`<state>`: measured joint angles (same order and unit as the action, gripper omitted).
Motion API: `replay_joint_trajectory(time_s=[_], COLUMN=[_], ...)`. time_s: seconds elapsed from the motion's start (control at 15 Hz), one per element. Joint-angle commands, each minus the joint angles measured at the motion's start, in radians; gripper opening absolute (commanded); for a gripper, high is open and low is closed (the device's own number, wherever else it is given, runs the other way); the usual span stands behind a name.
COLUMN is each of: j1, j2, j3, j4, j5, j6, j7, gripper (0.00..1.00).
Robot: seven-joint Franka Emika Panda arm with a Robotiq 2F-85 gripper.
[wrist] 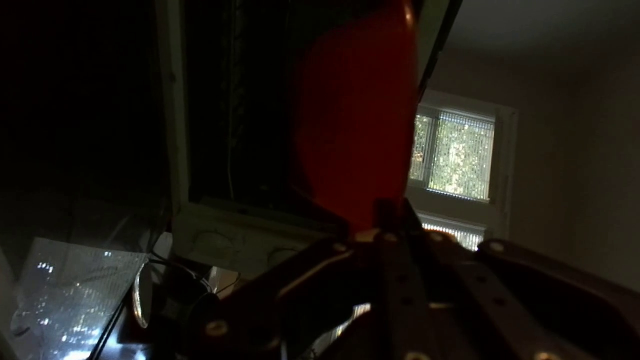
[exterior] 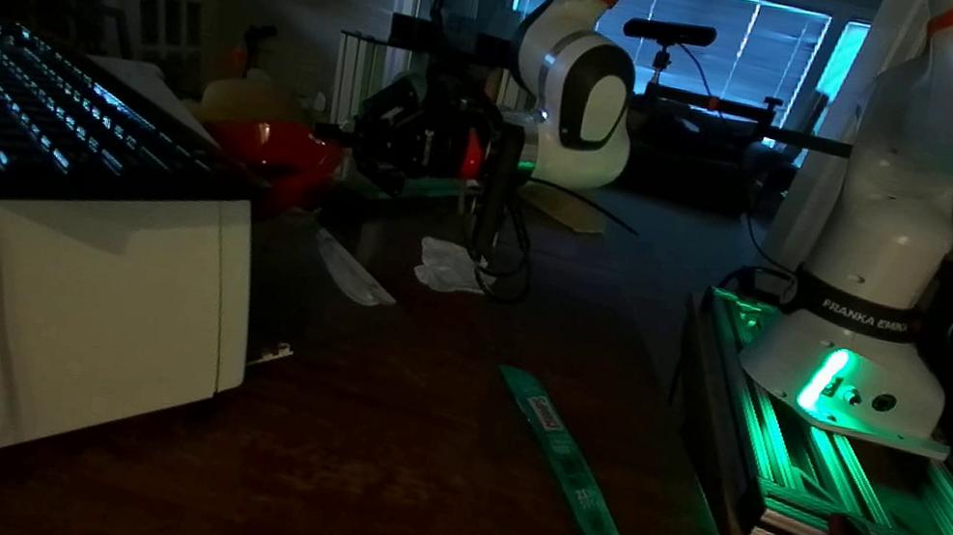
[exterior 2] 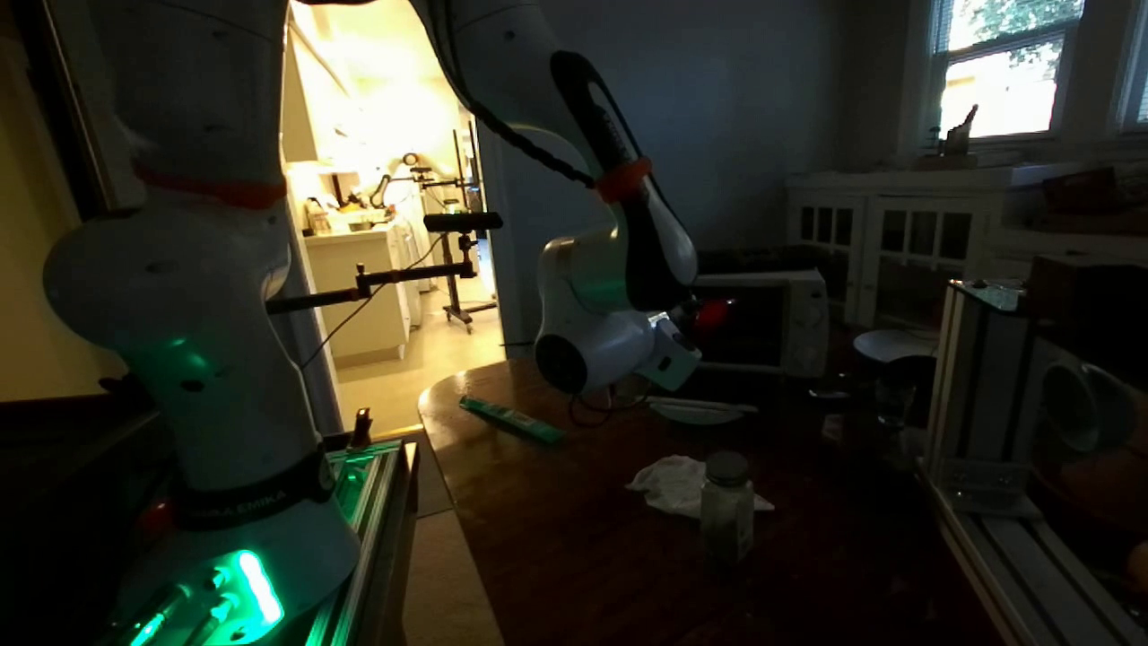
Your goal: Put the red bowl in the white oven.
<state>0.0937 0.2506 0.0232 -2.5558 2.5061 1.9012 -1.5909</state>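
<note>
The red bowl (exterior: 285, 158) is held at its rim by my gripper (exterior: 335, 135), beside the front of the white oven (exterior: 97, 308). In an exterior view the bowl (exterior 2: 715, 312) shows as a small red patch in front of the oven's dark opening; the arm hides most of the gripper. The oven's control panel (exterior 2: 805, 323) is on the right there, and its door (exterior 2: 704, 408) appears folded down. In the wrist view the bowl (wrist: 357, 115) stands tilted on edge, with the gripper's fingertips (wrist: 385, 215) shut on its rim, before the oven frame (wrist: 220, 232).
A black keyboard (exterior: 25, 105) lies on top of the oven. A white crumpled scrap (exterior 2: 668, 480), a glass jar (exterior 2: 726, 516) and a green packet (exterior: 579, 492) are on the table. A metal-framed stand (exterior 2: 964, 386) and a white plate (exterior 2: 892, 344) are farther right.
</note>
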Motion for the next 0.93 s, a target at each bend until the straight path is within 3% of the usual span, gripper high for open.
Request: replay_joint_trajectory(time_s=[0.0, 0.87], j1=[0.018, 0.06], j2=[0.068, 0.192], j3=[0.005, 0.018], j4=[0.061, 0.204], j5=[0.003, -0.002], j6=[0.0, 0.007], j7=[0.008, 0.07], gripper=[0.01, 0.01])
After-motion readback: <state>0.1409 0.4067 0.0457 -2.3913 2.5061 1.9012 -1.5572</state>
